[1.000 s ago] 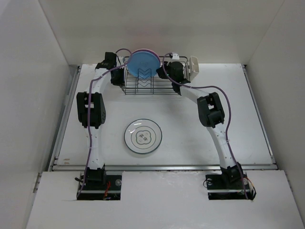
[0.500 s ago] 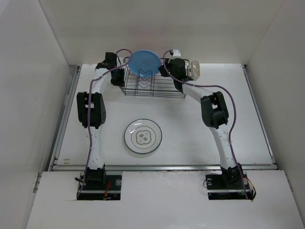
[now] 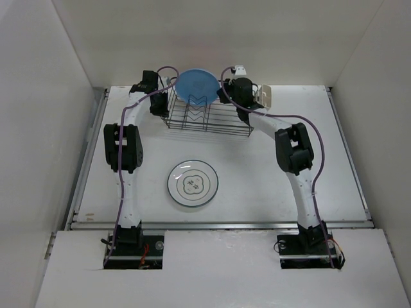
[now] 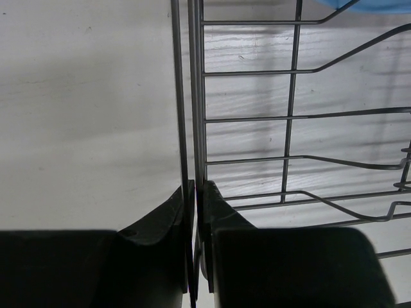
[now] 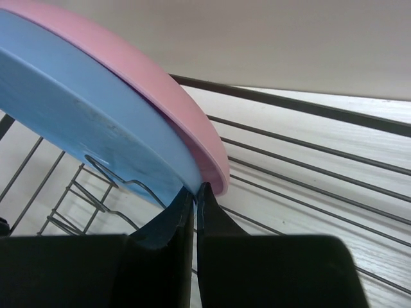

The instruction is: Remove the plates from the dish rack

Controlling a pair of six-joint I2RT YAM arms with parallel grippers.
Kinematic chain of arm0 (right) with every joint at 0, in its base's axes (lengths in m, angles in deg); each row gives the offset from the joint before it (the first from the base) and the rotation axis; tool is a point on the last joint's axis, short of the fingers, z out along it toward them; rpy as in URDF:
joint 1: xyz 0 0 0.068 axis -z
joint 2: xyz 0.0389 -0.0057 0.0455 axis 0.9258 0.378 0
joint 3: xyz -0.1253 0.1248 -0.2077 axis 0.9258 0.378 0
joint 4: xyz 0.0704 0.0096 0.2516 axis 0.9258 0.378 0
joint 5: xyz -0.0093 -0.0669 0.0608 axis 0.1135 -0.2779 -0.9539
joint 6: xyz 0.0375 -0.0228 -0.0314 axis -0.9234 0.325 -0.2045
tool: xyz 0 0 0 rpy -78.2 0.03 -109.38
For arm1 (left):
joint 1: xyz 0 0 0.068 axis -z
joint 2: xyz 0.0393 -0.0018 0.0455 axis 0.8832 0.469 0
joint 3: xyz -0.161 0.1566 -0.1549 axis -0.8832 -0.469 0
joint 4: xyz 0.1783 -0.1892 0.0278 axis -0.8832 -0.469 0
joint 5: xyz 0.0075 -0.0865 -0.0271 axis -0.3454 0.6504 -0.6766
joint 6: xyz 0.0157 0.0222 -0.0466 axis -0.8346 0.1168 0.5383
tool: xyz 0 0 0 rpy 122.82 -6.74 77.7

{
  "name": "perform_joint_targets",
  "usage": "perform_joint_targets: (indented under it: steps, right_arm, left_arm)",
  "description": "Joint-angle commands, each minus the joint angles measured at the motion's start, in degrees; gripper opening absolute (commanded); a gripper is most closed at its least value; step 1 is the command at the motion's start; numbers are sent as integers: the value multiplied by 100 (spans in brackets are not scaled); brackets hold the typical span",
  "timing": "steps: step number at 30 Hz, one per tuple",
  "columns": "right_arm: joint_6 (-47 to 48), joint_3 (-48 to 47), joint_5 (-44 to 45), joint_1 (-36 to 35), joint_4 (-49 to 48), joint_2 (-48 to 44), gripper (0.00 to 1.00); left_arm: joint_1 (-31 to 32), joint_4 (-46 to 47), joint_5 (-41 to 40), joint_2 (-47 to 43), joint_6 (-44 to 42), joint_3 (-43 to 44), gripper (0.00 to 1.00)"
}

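- Top external view: the dish rack (image 3: 218, 125) stands at the far side of the worktop (image 3: 321, 160), with a cutlery cup (image 3: 264, 96) at its right end. The blue plate (image 3: 196, 83) stands upright in the rack's far slots. The white plate (image 3: 192, 183), with a dark rim and centre motif, lies flat on the worktop, well apart from the rack.
- Left wrist view: the left claw (image 4: 194, 192) is closed on the upright end wires of the rack and clamps the frame. No plate is in its grip.
- Right wrist view: the right claw (image 5: 194, 192) is closed at the lower rim of the blue plate. It appears to pinch that rim, though the contact point is partly hidden. The pink plate (image 5: 160, 83) stands directly behind the blue one, against it.
- Progress: one plate is unloaded. The blue plate is judged to be the step in hand, and the pink plate remains in the rack. No other plate is in view.
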Motion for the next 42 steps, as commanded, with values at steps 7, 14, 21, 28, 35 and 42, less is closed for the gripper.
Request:
perform_joint_targets:
  steps: [7,14,21,28,35,42]
  right_arm:
    - [198,-360,-158,79,-1418,-1065,0]
    - [400,-80,-30,17,-1418,-1292,0]
    - [462,421,-36,140,-752,-2143,0]
    - [576,1114,-1345,263,1497,-3260,0]
    - [506,2283,-741,368,3598,-4737,0]
    - [173,3354,-1040,430,5014,-5617,0]
  left_arm:
    - [57,-313,242,-118,135,-169,0]
    - [57,-313,243,-118,187,-169,0]
    - [-118,-313,471,-118,643,-169,0]
    - [-277,-313,577,-241,812,-292,0]
    - [-154,-312,463,-496,1110,-626,0]
    - [-154,-181,367,-1032,1479,-1373,0]
